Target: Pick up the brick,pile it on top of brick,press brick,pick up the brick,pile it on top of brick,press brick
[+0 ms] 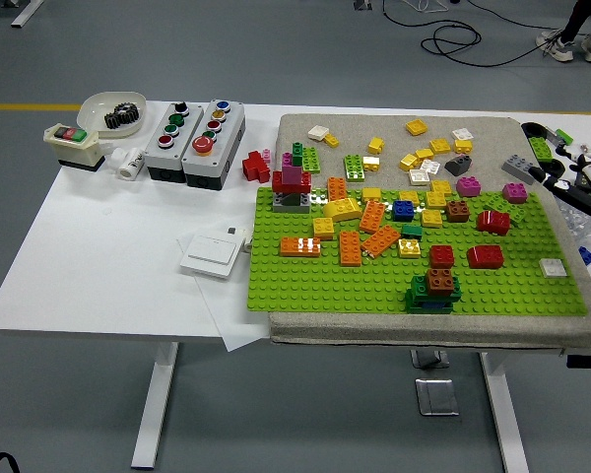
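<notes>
A green baseplate (305, 286) lies on a grey mat, strewn with loose bricks. A brown brick sits on a dark green stack (433, 286) near the plate's front edge. Two red bricks (485, 256) (441, 255) lie just behind the stack, and a third red brick (492, 221) lies further back. At the plate's back left stands a magenta, red and grey stack (292, 187). My right hand (588, 184) is only partly visible at the right edge, beside the plate's far right corner and off every brick. The left arm is out of sight.
Two grey button boxes (194, 128), a white bowl with a black gear (111, 110) and a small switch box (71, 144) stand at the back left. A white wall switch (213, 254) lies on paper left of the plate. More loose bricks cover the mat (394, 133) behind.
</notes>
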You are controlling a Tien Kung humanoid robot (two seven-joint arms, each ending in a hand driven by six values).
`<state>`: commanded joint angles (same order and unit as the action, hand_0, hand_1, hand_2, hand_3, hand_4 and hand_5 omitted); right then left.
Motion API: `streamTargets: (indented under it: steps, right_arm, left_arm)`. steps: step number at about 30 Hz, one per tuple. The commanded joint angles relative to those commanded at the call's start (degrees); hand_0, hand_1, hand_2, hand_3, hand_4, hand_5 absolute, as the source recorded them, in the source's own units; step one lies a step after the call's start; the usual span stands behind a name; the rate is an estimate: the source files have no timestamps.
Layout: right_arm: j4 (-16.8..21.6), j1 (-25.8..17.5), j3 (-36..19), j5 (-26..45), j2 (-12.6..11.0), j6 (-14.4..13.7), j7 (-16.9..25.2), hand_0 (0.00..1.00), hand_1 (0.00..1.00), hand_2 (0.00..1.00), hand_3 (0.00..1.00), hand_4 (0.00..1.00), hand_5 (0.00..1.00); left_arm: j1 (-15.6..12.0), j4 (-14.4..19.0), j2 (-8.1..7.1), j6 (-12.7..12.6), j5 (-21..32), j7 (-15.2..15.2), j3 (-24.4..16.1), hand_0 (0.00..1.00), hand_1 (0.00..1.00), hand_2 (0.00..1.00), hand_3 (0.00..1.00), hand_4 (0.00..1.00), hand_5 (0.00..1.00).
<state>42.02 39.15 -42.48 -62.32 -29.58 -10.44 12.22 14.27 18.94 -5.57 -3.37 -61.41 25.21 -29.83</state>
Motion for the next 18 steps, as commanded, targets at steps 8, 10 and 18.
streamTargets:
  steps: [8,10,18]
  right_arm:
    - [0.53,-0.16,-0.65,18.68,-0.25,6.44,-0.93,0.998,0.918,0.944,0.979,0.998,0.998]
    - [0.81,-0.29,-1.14,23.89,-0.31,9.6,-2.72,0.997,0.909,0.919,0.961,0.998,0.998]
    - [1.14,-0.52,-2.56,42.85,-0.36,14.04,-5.61,0.986,0.899,0.904,0.937,0.998,0.998]
  left_arm:
    - [-0.04,0.02,0.02,-0.05,0.16,0.0,0.07,0.653,0.704,0.721,0.586,0.66,0.666]
    - [-0.07,0.04,0.0,-0.03,0.12,0.01,0.07,0.652,0.704,0.721,0.586,0.66,0.665]
    - [-0.19,0.06,-0.06,0.06,-0.23,0.12,-0.14,0.653,0.704,0.721,0.586,0.66,0.665]
